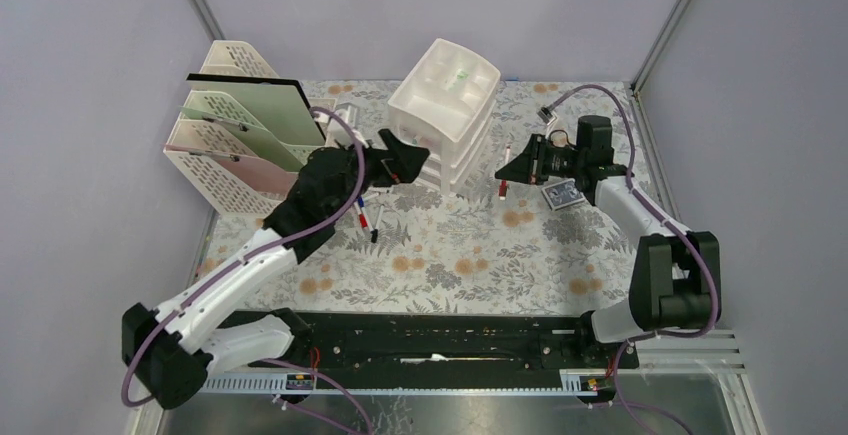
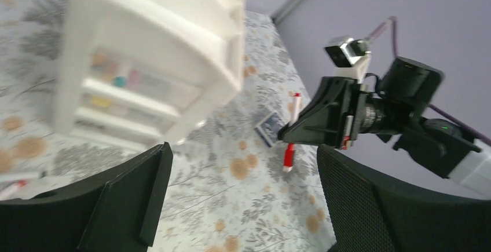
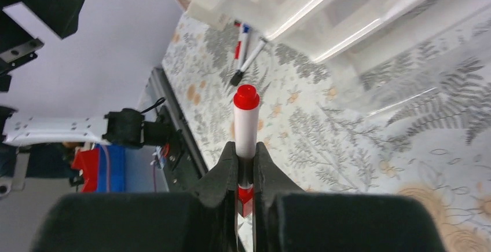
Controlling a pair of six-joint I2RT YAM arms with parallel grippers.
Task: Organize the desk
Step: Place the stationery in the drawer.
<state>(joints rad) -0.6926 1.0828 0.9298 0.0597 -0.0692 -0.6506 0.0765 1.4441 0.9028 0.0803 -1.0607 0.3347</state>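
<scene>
**A:** Where's the desk in this?

**B:** Under both arms, floral cloth running from their bases to the back wall. Drawer unit at the back edge, file rack in the back left corner.

**A:** Grippers?

**B:** Right gripper is pinched on a red-capped marker, just right of the drawers. Left gripper has its jaws gaping wide, by the drawers' left side.
</scene>
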